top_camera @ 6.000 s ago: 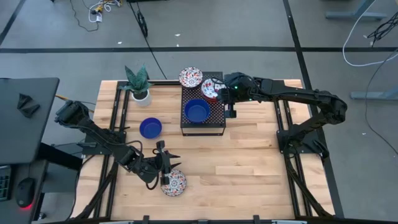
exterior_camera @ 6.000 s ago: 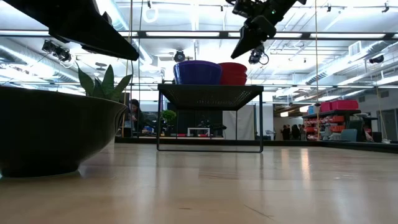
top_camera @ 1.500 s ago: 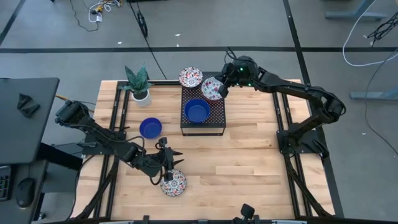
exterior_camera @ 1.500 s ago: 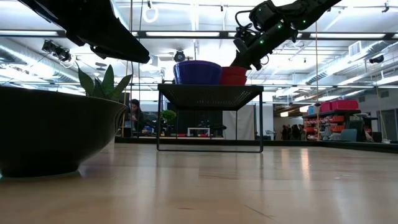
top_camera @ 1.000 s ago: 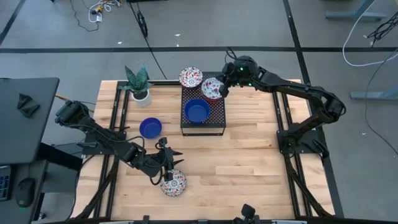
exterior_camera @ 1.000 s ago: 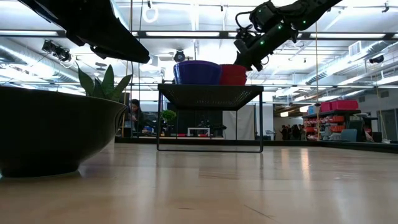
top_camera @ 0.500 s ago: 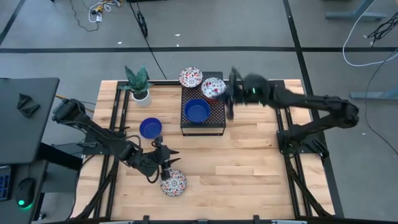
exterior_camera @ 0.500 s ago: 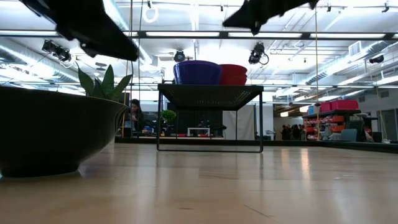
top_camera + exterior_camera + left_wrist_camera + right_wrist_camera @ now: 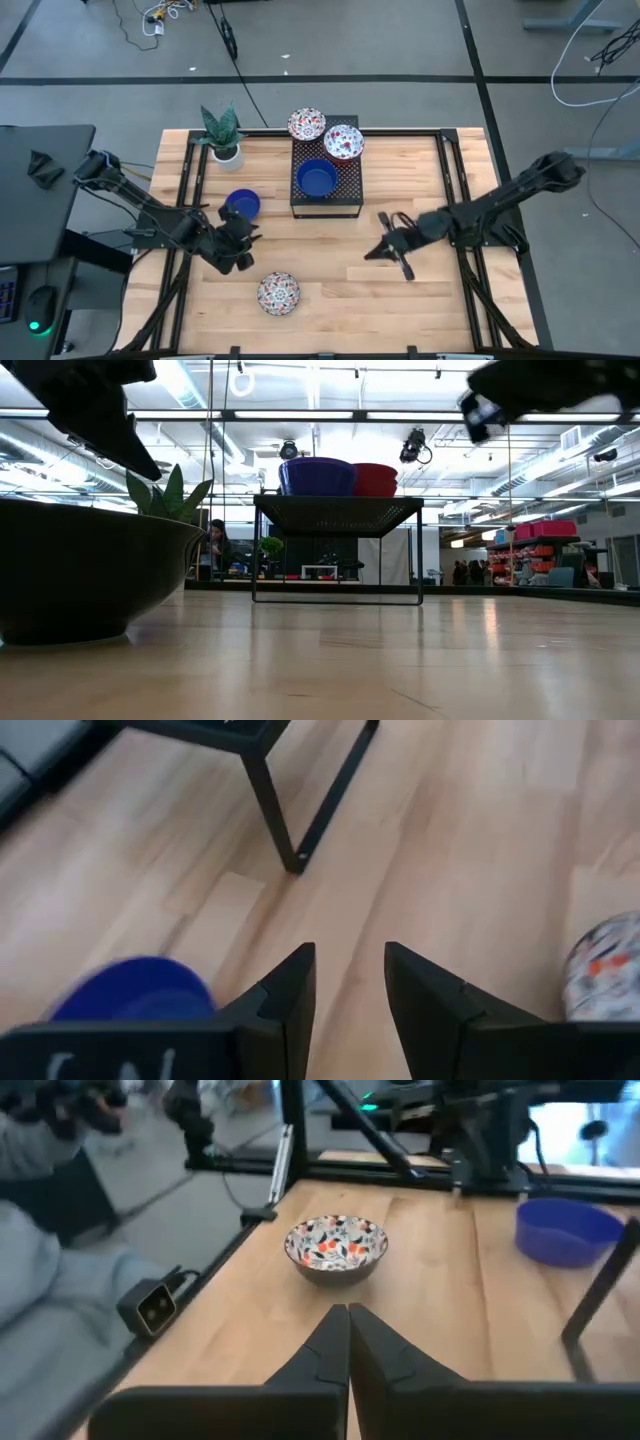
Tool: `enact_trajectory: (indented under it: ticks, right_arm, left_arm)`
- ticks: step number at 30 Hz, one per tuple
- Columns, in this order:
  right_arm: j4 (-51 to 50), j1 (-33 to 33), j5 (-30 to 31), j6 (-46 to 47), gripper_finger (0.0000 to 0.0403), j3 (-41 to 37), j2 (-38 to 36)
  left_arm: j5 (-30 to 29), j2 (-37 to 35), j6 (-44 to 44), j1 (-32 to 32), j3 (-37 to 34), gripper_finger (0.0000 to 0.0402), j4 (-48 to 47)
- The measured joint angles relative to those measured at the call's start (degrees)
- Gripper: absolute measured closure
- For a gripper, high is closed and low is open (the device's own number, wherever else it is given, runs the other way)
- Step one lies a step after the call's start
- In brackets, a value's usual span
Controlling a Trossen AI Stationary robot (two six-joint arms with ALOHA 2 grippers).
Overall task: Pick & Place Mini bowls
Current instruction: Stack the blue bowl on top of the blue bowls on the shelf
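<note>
Mini bowls [image 9: 278, 294], round and glossy, rest on pale wood-grain table [image 9: 400, 310].

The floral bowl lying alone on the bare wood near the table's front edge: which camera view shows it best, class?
The right wrist view: the floral bowl sits whole, pattern facing the camera. The high view shows it small from above; the left wrist view catches only an edge.

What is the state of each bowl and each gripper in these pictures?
Blue bowl on box: upright, empty.
Floral bowl on box: upright.
Floral bowl on box's back left corner: upright.
Blue bowl on table: upright, free.
Front floral bowl: upright, free.
Left gripper: open, empty.
Right gripper: shut, empty.
</note>
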Motion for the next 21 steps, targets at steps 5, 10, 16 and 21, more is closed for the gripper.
enact_trajectory:
  ticks: [5,10,16,21]
  right_arm:
    - [19.70,5.46,12.18,6.32,0.0399,-10.03,3.40]
    - [31.39,6.77,20.59,6.67,0.0399,-13.71,7.00]
    - [36.11,6.74,21.80,3.11,0.0399,-13.71,9.49]
    - [36.88,6.74,21.83,2.48,0.0399,-13.71,9.96]
  left_arm:
    - [1.30,-0.05,1.86,3.42,0.00,0.0272,-3.24]
    - [7.27,0.15,0.62,9.46,-0.80,0.0229,-8.49]
    - [8.53,0.17,6.07,13.21,-6.86,0.0178,-7.70]
    - [9.80,0.19,10.93,13.31,-12.24,0.0182,-0.62]
